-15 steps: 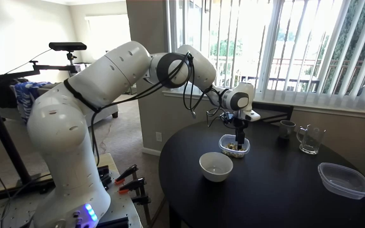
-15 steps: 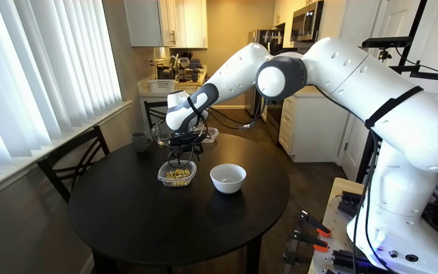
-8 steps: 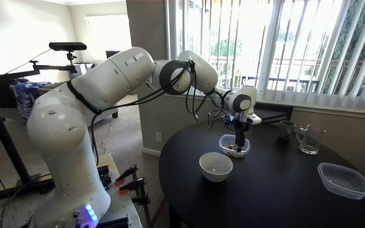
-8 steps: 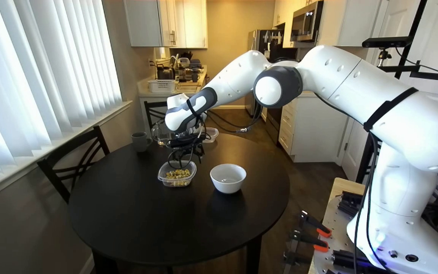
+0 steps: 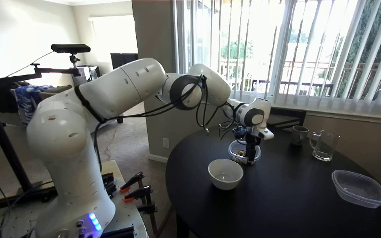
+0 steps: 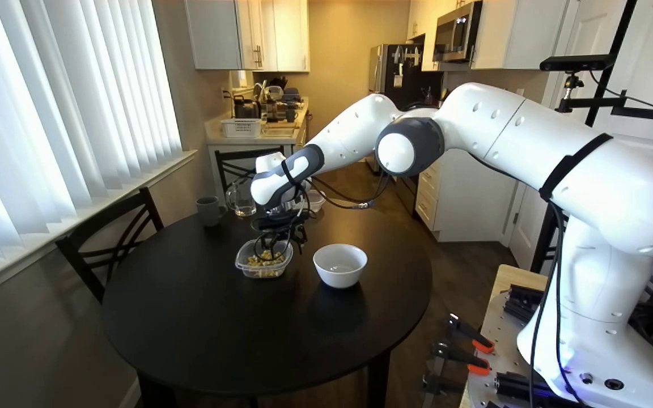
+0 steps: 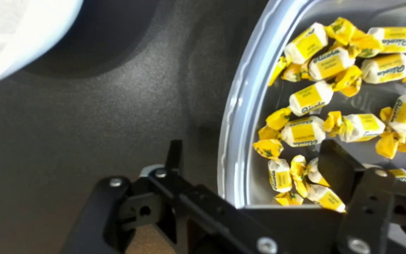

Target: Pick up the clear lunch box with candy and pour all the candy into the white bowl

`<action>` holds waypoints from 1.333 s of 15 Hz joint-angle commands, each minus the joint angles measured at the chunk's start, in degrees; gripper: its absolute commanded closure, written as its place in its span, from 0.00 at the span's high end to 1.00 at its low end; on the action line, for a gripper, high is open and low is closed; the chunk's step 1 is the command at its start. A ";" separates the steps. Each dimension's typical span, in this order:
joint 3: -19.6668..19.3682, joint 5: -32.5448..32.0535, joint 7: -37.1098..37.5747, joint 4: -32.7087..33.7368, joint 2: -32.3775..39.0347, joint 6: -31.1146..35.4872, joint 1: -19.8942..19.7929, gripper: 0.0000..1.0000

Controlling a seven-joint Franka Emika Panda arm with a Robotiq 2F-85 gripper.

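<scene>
The clear lunch box stands on the dark table with the candy in it. It also shows in an exterior view and in the wrist view. The candy is in yellow and white wrappers. The white bowl stands upright and empty beside the box; it also shows in an exterior view and at a corner of the wrist view. My gripper is open and astride the box's near wall, one finger outside, one inside over the candy. Neither finger presses the wall.
A larger flat clear container lies at the table's far side from the box. A grey mug and a clear glass mug stand near the window. Chairs stand round the table edge.
The arm has come down, and the gripper sits lower, deeper over the lunch box wall. The box, candy and bowl have not moved.
</scene>
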 commanded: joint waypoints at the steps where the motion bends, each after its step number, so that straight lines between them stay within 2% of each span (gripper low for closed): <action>1: 0.86 1.74 -3.48 2.57 1.35 -0.70 -1.21 0.67; 8: 1.60 0.76 -4.53 0.39 -0.22 0.66 -1.33 0.20; 11: 1.55 0.44 -4.67 -1.23 -1.31 1.83 -0.91 0.06; 15: 1.48 -0.37 -5.39 -4.57 -3.90 4.11 0.09 0.00; 16: 1.27 -0.72 -5.57 -5.75 -4.69 4.32 0.50 0.05; 20: 0.84 -1.89 -6.62 -12.60 -8.60 4.93 1.70 0.05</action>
